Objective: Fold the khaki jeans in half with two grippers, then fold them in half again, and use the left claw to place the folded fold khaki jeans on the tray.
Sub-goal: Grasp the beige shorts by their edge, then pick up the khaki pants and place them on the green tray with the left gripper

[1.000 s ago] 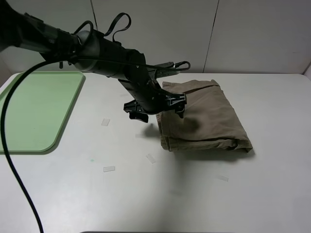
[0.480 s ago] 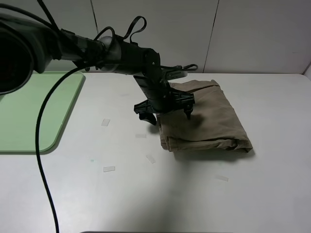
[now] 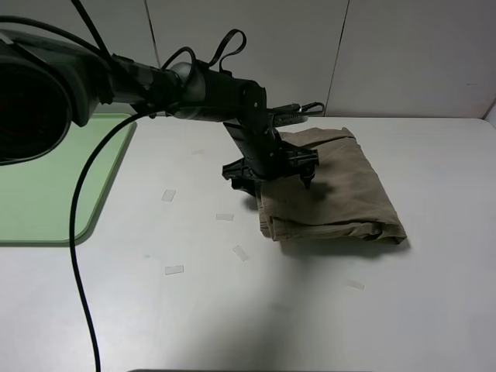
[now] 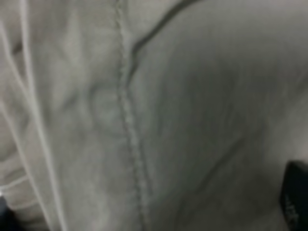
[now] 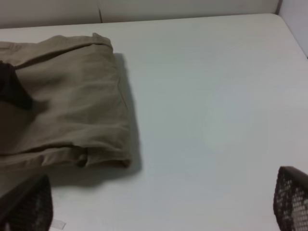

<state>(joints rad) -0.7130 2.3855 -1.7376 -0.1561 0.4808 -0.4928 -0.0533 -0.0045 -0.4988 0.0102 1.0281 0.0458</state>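
Midway across the table (image 3: 194, 310) lie the folded jeans (image 3: 341, 198), the left gripper (image 3: 277, 183) down on their left edge, jaws apart; the tray (image 3: 46, 178) sits well off left, the right gripper (image 5: 158, 199) gapes clear of them

Robot test lab, plain and bare.
Told by a black jointed arm (image 3: 209, 89) trailing a loose black cable (image 3: 72, 232) over a plain white desk (image 3: 387, 310), by bare pale wall panels (image 3: 418, 54) with straight seams behind, by small scraps of clear tape (image 3: 174, 270) stuck on the desk top, and by a lone pale-green tray (image 3: 46, 178) at one end.
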